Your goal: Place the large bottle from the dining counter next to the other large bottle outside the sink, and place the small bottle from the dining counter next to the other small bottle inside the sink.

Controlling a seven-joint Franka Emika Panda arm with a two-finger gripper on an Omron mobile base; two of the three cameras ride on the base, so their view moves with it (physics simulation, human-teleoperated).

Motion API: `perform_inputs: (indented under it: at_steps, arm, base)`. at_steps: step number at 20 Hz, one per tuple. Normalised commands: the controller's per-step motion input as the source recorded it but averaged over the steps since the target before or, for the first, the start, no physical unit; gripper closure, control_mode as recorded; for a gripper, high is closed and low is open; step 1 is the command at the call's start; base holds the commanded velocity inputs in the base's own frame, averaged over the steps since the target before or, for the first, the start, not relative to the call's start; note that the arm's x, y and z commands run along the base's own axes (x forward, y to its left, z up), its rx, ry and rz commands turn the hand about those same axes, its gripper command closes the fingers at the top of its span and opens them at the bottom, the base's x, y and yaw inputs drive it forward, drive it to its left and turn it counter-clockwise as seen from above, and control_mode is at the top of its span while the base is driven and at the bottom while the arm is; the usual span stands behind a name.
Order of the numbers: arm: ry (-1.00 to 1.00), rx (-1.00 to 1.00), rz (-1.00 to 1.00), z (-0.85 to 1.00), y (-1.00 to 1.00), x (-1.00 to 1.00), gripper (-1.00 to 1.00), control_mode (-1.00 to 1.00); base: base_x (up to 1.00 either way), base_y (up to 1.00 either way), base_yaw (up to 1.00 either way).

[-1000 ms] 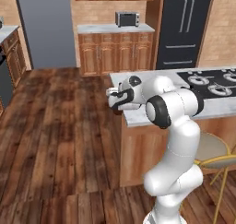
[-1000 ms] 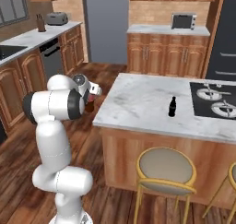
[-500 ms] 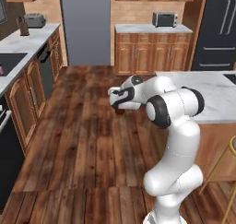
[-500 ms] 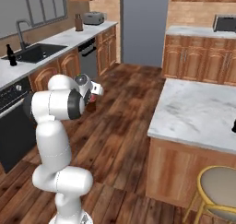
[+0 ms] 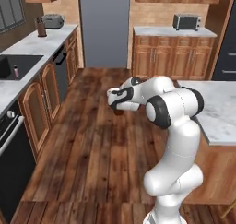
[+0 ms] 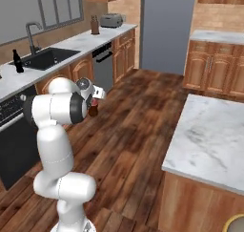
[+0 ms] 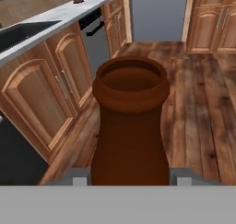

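Observation:
My gripper point(image 5: 115, 100) is shut on the small bottle point(image 7: 130, 126), a brown glass one, and holds it in the air over the wooden floor. In the right base view the small bottle point(image 6: 93, 110) hangs under the gripper point(image 6: 94, 96). The sink point(image 6: 45, 57) with its dark faucet point(image 6: 31, 33) lies ahead on the left. The other large bottle point(image 6: 17, 61), black, stands on the worktop beside the basin. A small bottle point(image 5: 16, 71) stands inside the sink point(image 5: 10, 66). The dining counter point(image 6: 209, 135) is off to the right. The large bottle from the dining counter is out of view.
Wooden cabinets point(image 7: 55, 85) and a dishwasher point(image 6: 103, 66) run under the sink worktop, with a black oven point(image 6: 14, 145) at its near end. A toaster point(image 5: 52, 20) sits far along it. A tall grey fridge point(image 5: 103, 27) and a microwave point(image 5: 186, 21) stand at the back.
The whole picture has swung: the dining counter slid off to the right and the sink worktop came in on the left. The gripper keeps its hold on the brown bottle.

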Motion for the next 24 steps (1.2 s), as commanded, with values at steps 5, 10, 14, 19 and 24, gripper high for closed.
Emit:
perform_inputs:
  at_steps: [5, 10, 14, 19, 24]
  arm:
    - [0.0, 0.0, 0.0, 0.0, 0.0, 0.0, 1.0, 1.0]
    - [0.0, 0.0, 0.0, 0.0, 0.0, 0.0, 1.0, 1.0]
    - [0.0, 0.0, 0.0, 0.0, 0.0, 0.0, 1.0, 1.0]
    - [0.0, 0.0, 0.0, 0.0, 0.0, 0.0, 1.0, 1.0]
    - [0.0, 0.0, 0.0, 0.0, 0.0, 0.0, 1.0, 1.0]
  base:
    - [1.0, 0.02, 0.11]
    - [0.85, 0.17, 0.21]
    - [0.75, 0.23, 0.31]
    - [0.72, 0.24, 0.32]
    - [0.86, 0.19, 0.3]
